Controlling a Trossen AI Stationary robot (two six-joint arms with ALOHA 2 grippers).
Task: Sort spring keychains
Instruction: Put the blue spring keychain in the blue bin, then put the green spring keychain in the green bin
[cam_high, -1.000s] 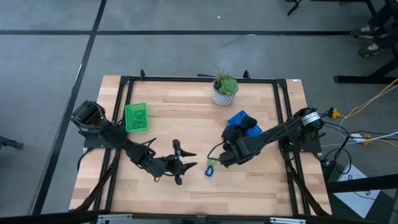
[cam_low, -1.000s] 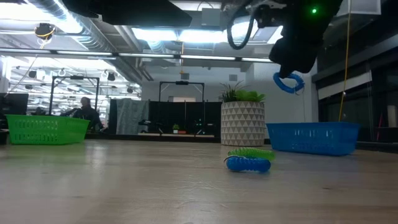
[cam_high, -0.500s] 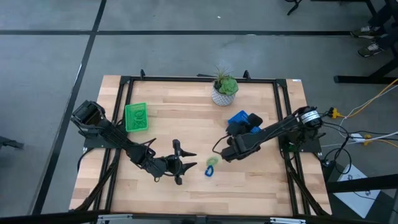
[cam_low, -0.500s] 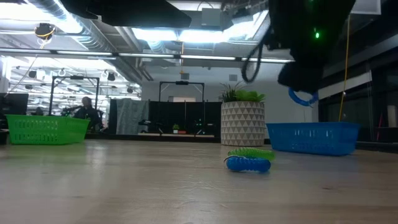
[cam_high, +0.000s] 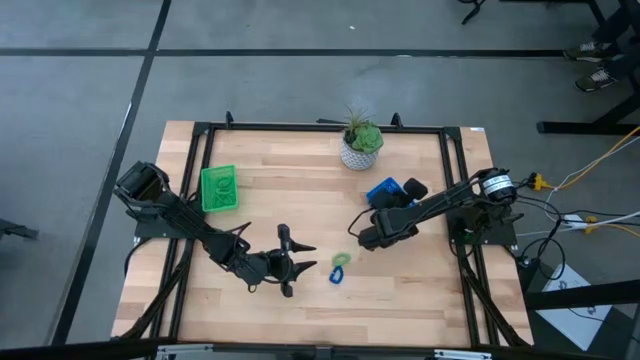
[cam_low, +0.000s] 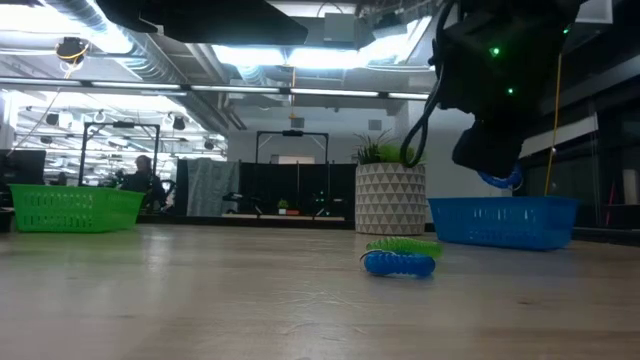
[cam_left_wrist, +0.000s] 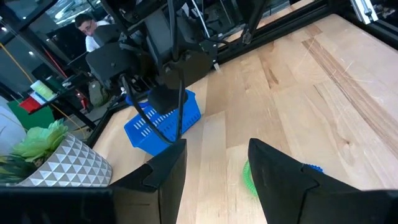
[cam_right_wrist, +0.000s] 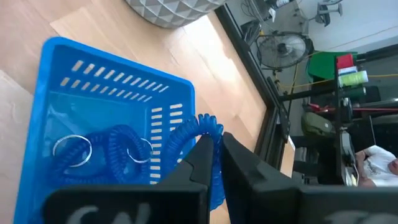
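My right gripper (cam_low: 497, 172) is in the air beside the blue tray (cam_low: 505, 222), shut on a blue spring keychain (cam_low: 503, 181). In the right wrist view, more blue keychains (cam_right_wrist: 93, 149) lie inside the blue tray (cam_right_wrist: 99, 68). One green keychain (cam_high: 342, 260) and one blue keychain (cam_high: 336, 275) lie side by side on the wood. My left gripper (cam_high: 303, 263) waits in the air, just left of that pair and open. The left wrist view shows the green keychain (cam_left_wrist: 249, 178) and the blue keychain (cam_left_wrist: 312, 168) ahead of its fingers. My right gripper pinches a blue keychain's coil (cam_right_wrist: 200, 129) between its two shut fingers (cam_right_wrist: 239, 163). The keychain is lifted clear of the table. Its coil bulges out beside the fingertips, and part of it hangs below the gripper (cam_low: 503, 181).
The green tray (cam_high: 219, 188) stands by the table's left side, with loops inside it. A potted plant (cam_high: 360, 146) in a grey patterned pot sits at the far edge, close to the blue tray (cam_high: 383, 189). A black frame (cam_high: 200, 128) borders the table. Bare wood lies toward the near edge.
My right gripper has carried the blue keychain away from the pair on the table, toward the far-right and the blue tray, sinking a little. It has stayed shut. The two keychains on the table have not moved.
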